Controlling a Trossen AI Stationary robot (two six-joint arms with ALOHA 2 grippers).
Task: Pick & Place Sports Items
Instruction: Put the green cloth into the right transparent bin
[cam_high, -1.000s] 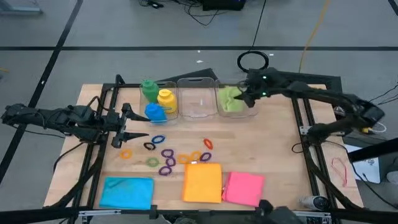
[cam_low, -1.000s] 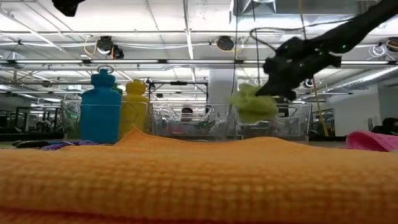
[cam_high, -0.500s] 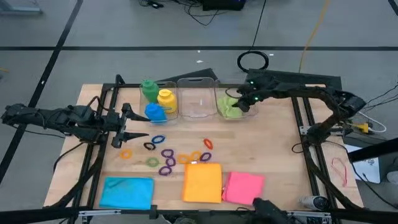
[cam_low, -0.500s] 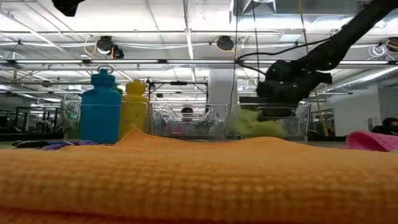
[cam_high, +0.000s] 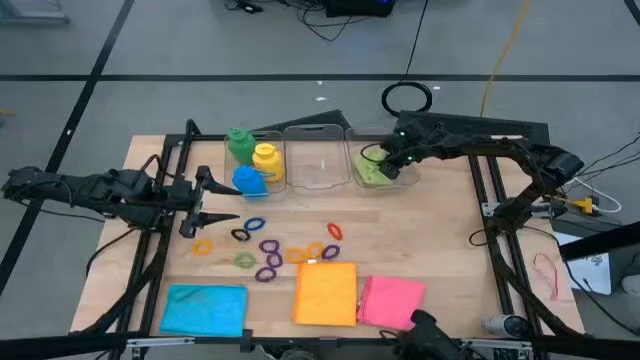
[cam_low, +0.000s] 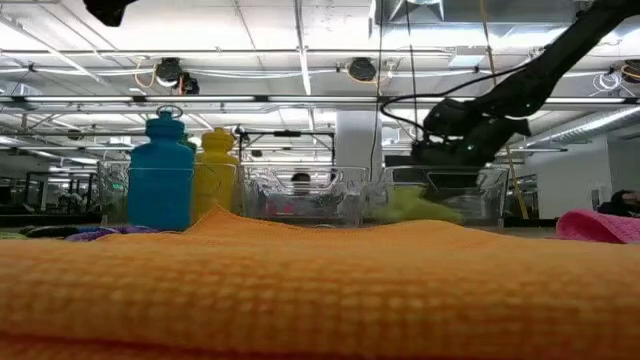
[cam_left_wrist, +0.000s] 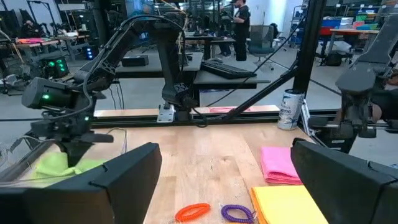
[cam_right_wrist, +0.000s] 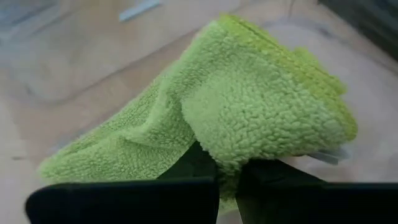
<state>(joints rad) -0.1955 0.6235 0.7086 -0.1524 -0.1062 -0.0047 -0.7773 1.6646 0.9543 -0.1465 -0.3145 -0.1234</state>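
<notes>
The green cloth (cam_high: 371, 172) lies crumpled in the rightmost clear bin (cam_high: 364, 183) at the table's far side. My right gripper (cam_high: 391, 164) is down in that bin, shut on the cloth. My left gripper (cam_high: 212, 200) is open and empty at the table's left, near the blue bottle (cam_high: 249, 181). The green bottle (cam_high: 239, 142) and yellow bottle (cam_high: 266, 159) stand at the left bin. Several small rings (cam_high: 268, 250) lie mid-table. The blue cloth (cam_high: 204, 308), orange cloth (cam_high: 326, 293) and pink cloth (cam_high: 392, 301) lie folded along the near edge. My right gripper pinches a bunched fold of the green cloth (cam_right_wrist: 227, 163) between its two fingers (cam_right_wrist: 194, 165), coming from above and slanting down into the bin. The cloth spreads out beyond the fingers and rests on the bin's floor, slack.
An empty clear bin (cam_high: 318, 165) stands between the bottles and the cloth's bin. A dark metal frame (cam_high: 487, 200) runs along the table's left and right sides. Bare wood lies between the rings and the right frame.
My right gripper has gone down and a little toward the table's left with the green cloth. The cloth hung from the fingers above the rim of the right bin a second ago; it now lies lowered inside the bin.
</notes>
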